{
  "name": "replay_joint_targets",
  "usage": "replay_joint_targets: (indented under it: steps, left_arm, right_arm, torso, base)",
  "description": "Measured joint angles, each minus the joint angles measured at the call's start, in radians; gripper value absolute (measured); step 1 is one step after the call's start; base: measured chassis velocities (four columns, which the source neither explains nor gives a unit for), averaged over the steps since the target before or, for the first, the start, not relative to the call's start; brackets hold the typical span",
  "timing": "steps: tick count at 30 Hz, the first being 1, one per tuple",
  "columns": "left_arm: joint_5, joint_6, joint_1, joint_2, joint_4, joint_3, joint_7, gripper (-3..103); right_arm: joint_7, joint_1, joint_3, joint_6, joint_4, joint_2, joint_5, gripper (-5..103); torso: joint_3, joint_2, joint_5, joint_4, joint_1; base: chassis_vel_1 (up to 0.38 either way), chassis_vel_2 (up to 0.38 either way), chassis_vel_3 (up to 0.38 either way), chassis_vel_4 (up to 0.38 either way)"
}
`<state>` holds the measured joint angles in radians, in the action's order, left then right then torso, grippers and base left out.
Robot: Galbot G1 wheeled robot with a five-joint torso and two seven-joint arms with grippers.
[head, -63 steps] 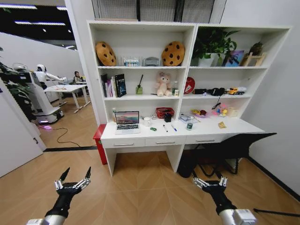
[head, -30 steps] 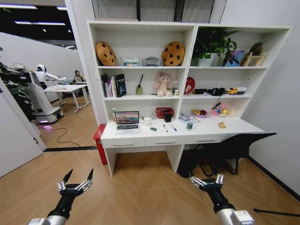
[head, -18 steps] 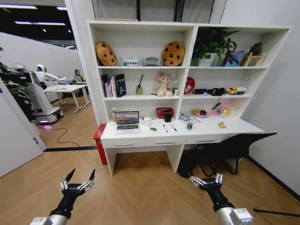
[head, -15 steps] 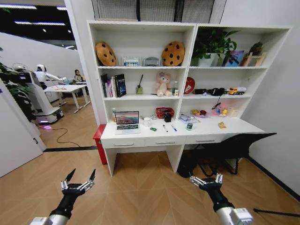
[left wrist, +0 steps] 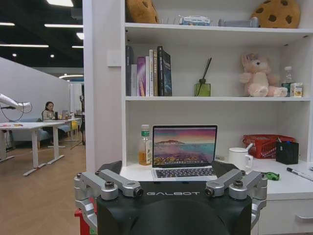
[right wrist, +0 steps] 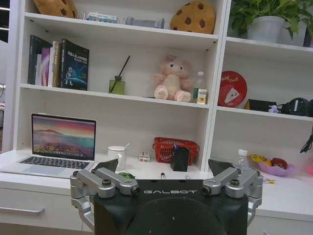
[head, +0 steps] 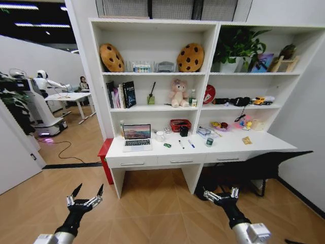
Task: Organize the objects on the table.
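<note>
Well short of the desk (head: 203, 152), where the laptop (head: 137, 138), pens and bottle lie untouched, the left hand (head: 85, 195) and right hand (head: 221, 194) hang spread, while the head view has drawn closer, so tidying hasn't begun.

The right claw's black housing (right wrist: 177, 208) hides the middle of the long white worktop (right wrist: 39, 182) beyond it in the right wrist view. Of the tiny green toy car (right wrist: 126, 175) a sliver shows above the housing, and of the black pen (right wrist: 162, 175) just a tip. Past the left claw (left wrist: 170, 182), the lower edge of the open silver laptop (left wrist: 183, 152) lies behind its dark fingertips. In the head view, the small clear bottle with a white cap (head: 209, 142) and the flat yellow packet (head: 247, 140), well beyond the right claw, are too small to read. The blue pen (head: 191, 144) there is a mere streak.
</note>
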<state>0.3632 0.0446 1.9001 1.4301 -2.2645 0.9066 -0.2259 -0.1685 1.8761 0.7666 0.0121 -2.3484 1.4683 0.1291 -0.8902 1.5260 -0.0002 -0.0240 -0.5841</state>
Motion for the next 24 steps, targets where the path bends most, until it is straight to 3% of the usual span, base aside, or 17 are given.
replay_joint_targets:
  steps: [19,24]
  left_arm:
    - [-0.004,0.002,-0.018,0.001,0.036,-0.003,-0.002,100]
    - [-0.004,0.0,-0.035,0.002,0.039,-0.011,0.021,100]
  right_arm:
    - [-0.007,-0.03,-0.015,0.032,0.023,-0.001,-0.007,100]
    - [-0.006,-0.046,-0.024,0.056,0.028,-0.001,-0.021,100]
  torso:
    - [0.0,0.0,-0.0001,-0.0001,0.0]
    - [0.0,0.0,0.0003,0.0,0.0]
  base:
    - [-0.347,0.346,0.344,-0.346]
    - [-0.332,0.341,0.343,-0.352]
